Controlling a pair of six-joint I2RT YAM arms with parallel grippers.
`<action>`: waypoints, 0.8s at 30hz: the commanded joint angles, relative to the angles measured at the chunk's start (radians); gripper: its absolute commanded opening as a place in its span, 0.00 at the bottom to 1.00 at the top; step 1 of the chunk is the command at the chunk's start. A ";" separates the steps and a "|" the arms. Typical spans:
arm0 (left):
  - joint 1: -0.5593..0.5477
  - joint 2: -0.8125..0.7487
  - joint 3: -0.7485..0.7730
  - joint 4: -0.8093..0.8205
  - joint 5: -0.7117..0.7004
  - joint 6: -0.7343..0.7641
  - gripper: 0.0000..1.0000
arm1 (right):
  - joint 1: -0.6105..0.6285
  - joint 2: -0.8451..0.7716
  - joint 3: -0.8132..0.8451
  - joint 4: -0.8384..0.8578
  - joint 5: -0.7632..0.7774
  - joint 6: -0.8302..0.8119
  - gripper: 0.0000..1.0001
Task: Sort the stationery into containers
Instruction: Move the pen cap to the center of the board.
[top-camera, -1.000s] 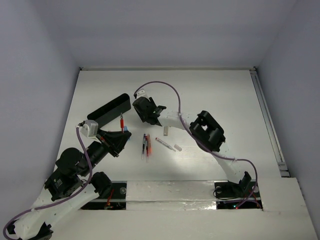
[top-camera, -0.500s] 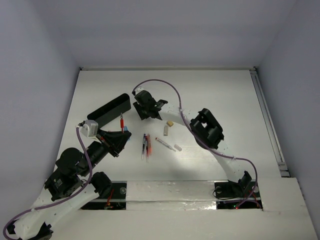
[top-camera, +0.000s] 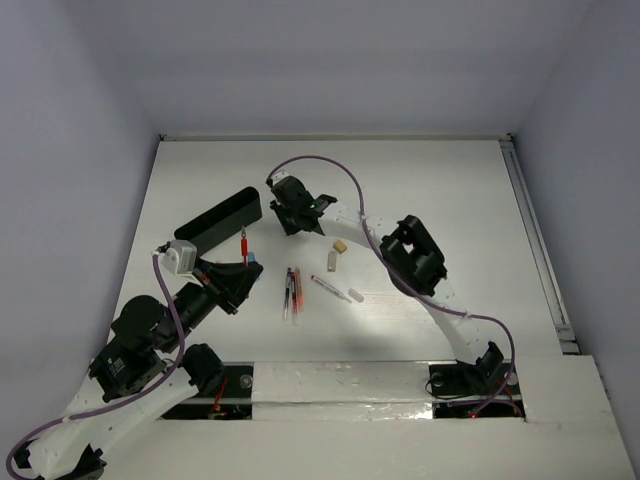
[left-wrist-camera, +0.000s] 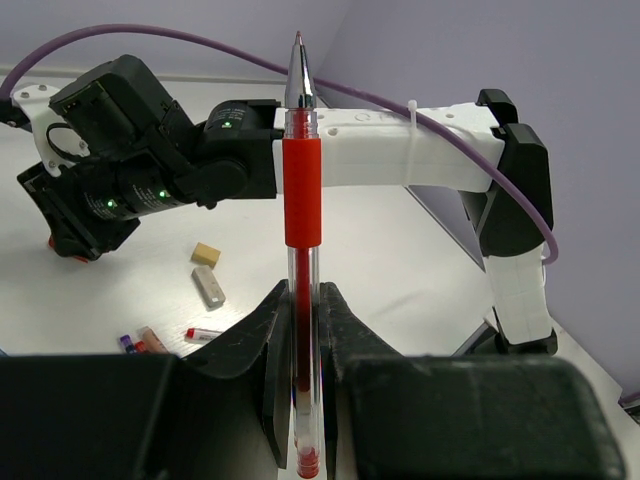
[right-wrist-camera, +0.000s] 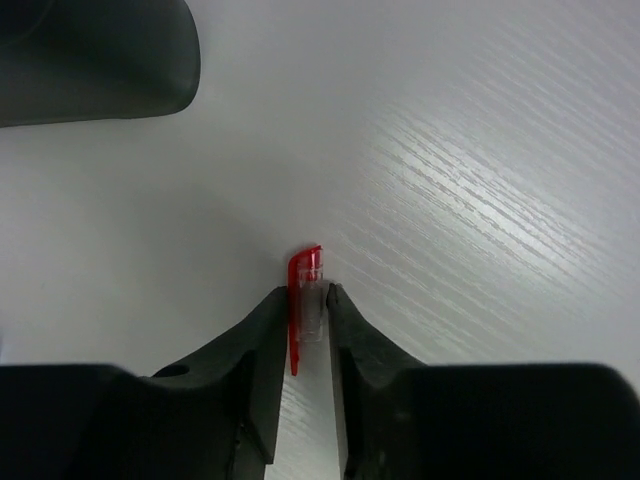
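Stationery sat mid-table. A thin red pen with a clear barrel (left-wrist-camera: 301, 190) stood clamped upright between the closed fingers of the left gripper (left-wrist-camera: 300, 330), just near of the long black rectangular box (top-camera: 218, 221) at the far left. A small red-and-clear pen cap (right-wrist-camera: 308, 290) was pinched in the right gripper (right-wrist-camera: 307, 312), right of the box and down at the white table (top-camera: 450, 200); whether it touched could not be told. Right of the left gripper lay a dark blue, a dark red and an orange pen side by side, a white pen (top-camera: 330, 287), a beige block (top-camera: 340, 245), a white block (top-camera: 332, 261) and a pale capsule (top-camera: 355, 295).
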 joint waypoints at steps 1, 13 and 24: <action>0.002 0.007 -0.003 0.057 0.009 0.016 0.00 | -0.009 0.055 0.027 -0.102 -0.018 -0.019 0.31; 0.002 0.024 -0.003 0.057 0.006 0.016 0.00 | -0.036 0.089 0.079 -0.137 -0.075 -0.019 0.29; 0.002 0.022 -0.004 0.059 0.009 0.014 0.00 | -0.056 0.034 -0.020 -0.032 -0.146 0.051 0.00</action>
